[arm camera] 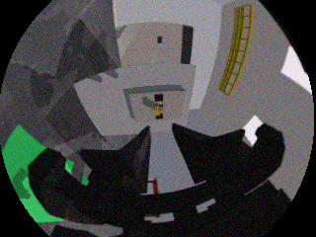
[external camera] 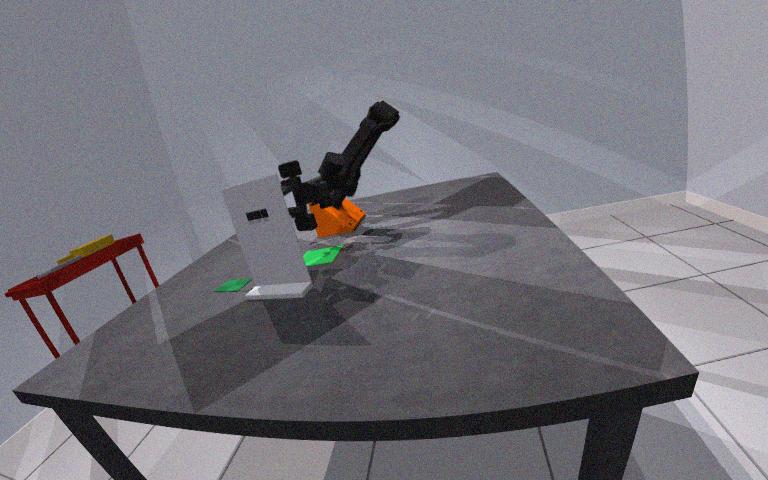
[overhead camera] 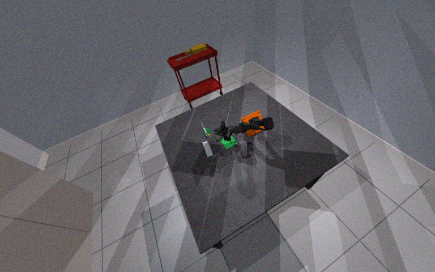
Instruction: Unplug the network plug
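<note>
The upright grey panel (overhead camera: 204, 130) (external camera: 263, 249) (arm camera: 104, 104) stands on its foot. A small yellow part of the plug (overhead camera: 208, 134) (arm camera: 157, 111) shows at the dark socket openings in the panel's raised frame. My gripper (overhead camera: 215, 131) (external camera: 289, 199) (arm camera: 161, 126) is partly open and empty. Its fingertips point at the panel, short of the plug; the panel hides part of them in the exterior view. A bright green square (overhead camera: 229, 142) (external camera: 322, 256) (arm camera: 19, 153) lies flat on the table, below and to one side of the gripper.
A darker green patch (overhead camera: 207, 130) (external camera: 233, 285) lies by the panel. The orange base plate (overhead camera: 247, 118) (external camera: 328, 226) carries the arm. A red cart (overhead camera: 201, 89) (external camera: 101, 264) stands beyond the dark table (overhead camera: 237, 192) (external camera: 424, 362). A yellow ladder-like thing (arm camera: 237, 49) shows in the wrist view.
</note>
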